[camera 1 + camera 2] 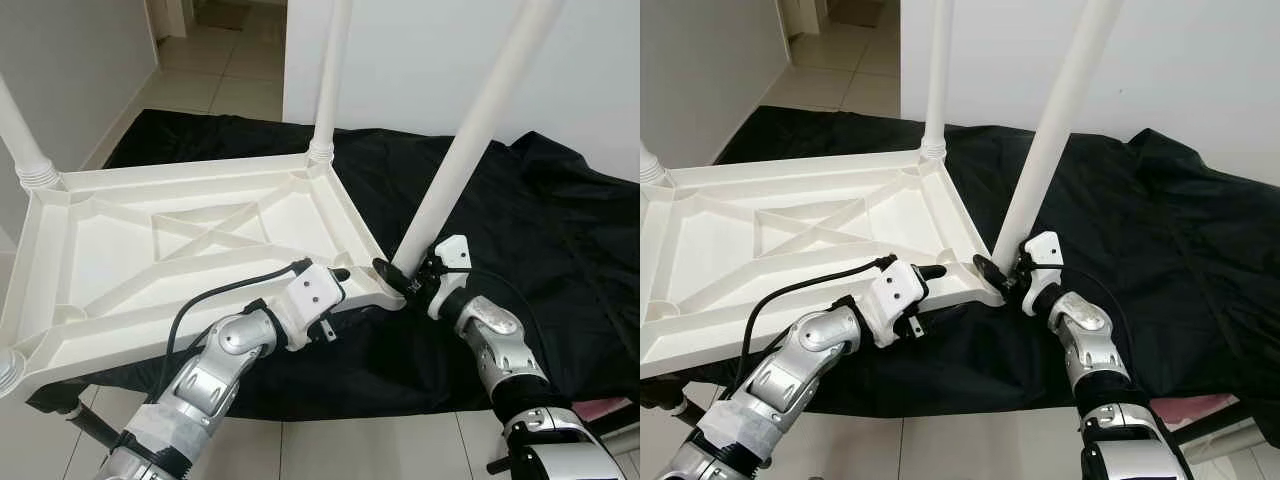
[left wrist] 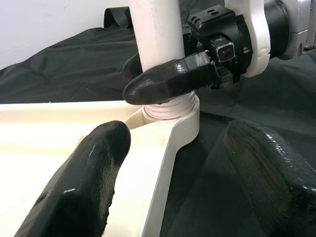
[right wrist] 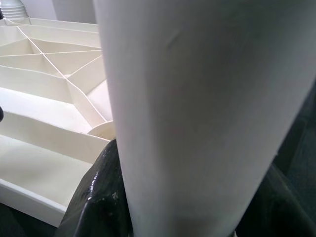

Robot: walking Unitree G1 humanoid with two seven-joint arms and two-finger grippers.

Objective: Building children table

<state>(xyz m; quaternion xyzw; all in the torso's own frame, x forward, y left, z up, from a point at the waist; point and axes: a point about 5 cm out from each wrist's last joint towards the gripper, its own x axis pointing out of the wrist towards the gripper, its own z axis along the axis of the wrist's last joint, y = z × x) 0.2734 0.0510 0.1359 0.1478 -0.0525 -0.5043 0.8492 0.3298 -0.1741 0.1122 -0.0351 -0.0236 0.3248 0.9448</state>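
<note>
Jaws of the right gripper (image 1: 400,272) are clenched around the base of a long white plastic table leg (image 1: 470,135), just above its ribbed collar at the near right corner socket; jaws of the left gripper (image 1: 340,277) stand spread, straddling the rim of the upturned white plastic children's tabletop (image 1: 150,260) close beside that same corner. The tabletop lies underside up, its cross-ribbed bracing exposed, on a crumpled black cloth (image 1: 540,220) spread over a raised table above a pale tiled floor (image 1: 220,80).

Progress, as judged from this moment: a far white leg (image 1: 330,75) stands upright in its corner, another white leg (image 1: 22,150) rises at the far left corner, and the ribbed top of a fourth fitting (image 1: 8,370) shows at the near left corner. The held leg leans outward, not plumb, so it appears not fully seated; straightening and tightening it seems to be the remaining work, then righting the table.

Left wrist view reveals one black finger (image 2: 168,81) of the right gripper pressed against the leg directly above the threaded collar (image 2: 173,106), a contact the head views render small. Right wrist view shows the leg surface at very close range, with the ribbed underside beyond.
</note>
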